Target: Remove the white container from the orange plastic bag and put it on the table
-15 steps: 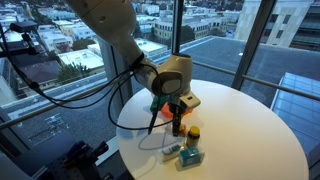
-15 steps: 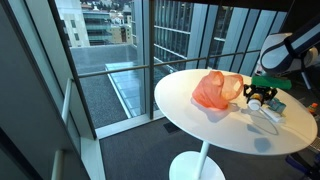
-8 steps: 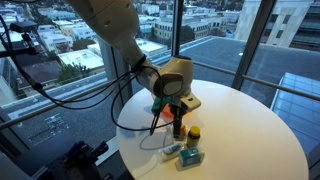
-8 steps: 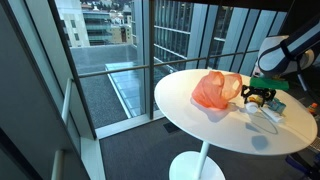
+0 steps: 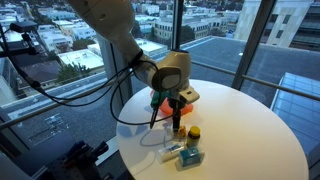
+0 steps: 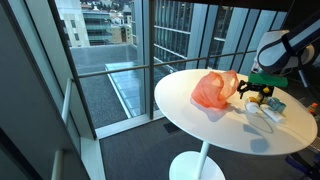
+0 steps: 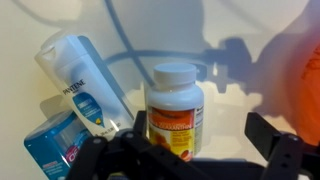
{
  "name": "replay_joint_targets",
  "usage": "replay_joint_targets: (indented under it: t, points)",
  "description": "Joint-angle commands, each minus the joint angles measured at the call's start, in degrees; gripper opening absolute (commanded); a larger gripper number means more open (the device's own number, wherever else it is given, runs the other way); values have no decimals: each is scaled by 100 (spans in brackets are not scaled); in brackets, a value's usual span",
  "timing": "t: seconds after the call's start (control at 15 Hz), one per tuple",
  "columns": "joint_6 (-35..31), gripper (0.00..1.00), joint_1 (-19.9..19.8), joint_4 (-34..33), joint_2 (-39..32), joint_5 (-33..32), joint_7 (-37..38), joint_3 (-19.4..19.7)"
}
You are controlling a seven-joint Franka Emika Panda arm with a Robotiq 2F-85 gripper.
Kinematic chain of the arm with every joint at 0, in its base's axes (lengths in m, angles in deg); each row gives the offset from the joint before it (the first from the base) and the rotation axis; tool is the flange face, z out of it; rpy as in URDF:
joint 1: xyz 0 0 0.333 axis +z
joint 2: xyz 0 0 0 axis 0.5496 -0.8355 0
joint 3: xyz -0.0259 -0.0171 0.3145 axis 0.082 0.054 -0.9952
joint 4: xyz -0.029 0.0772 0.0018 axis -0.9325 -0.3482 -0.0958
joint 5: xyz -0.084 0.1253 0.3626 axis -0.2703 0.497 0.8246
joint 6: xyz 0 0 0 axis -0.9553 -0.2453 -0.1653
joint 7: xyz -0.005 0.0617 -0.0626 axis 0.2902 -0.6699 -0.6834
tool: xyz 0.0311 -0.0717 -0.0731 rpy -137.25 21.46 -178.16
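The white container (image 7: pixel 174 108), with a white cap and an orange label, lies on its side on the white table (image 5: pixel 250 130). It is between my gripper's (image 7: pixel 200 150) open fingers, close to the left finger. In an exterior view the gripper (image 5: pixel 175 108) hangs just above the container (image 5: pixel 177 127). The crinkled orange plastic bag (image 6: pixel 213 90) lies on the table beside the gripper (image 6: pixel 257 96), and it shows as an orange blur at the right edge of the wrist view (image 7: pixel 306 80). The arm hides only part of the bag in the exterior view taken from the arm's side.
A yellow-capped bottle (image 5: pixel 194 133) stands next to the container. A white shampoo bottle (image 7: pixel 82 85) and a teal box (image 7: pixel 55 148) lie to the left, and they also show in an exterior view (image 5: pixel 188 155). A cable loops over the table (image 5: pixel 150 135). Window glass stands behind.
The gripper has risen slightly above the container. The container stays on its side on the table and the bag has not moved.
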Motion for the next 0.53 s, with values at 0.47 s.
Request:
replay_joint_targets:
  t: [0.47]
  points:
    - [1123, 100, 54, 333, 955, 34, -692, -327]
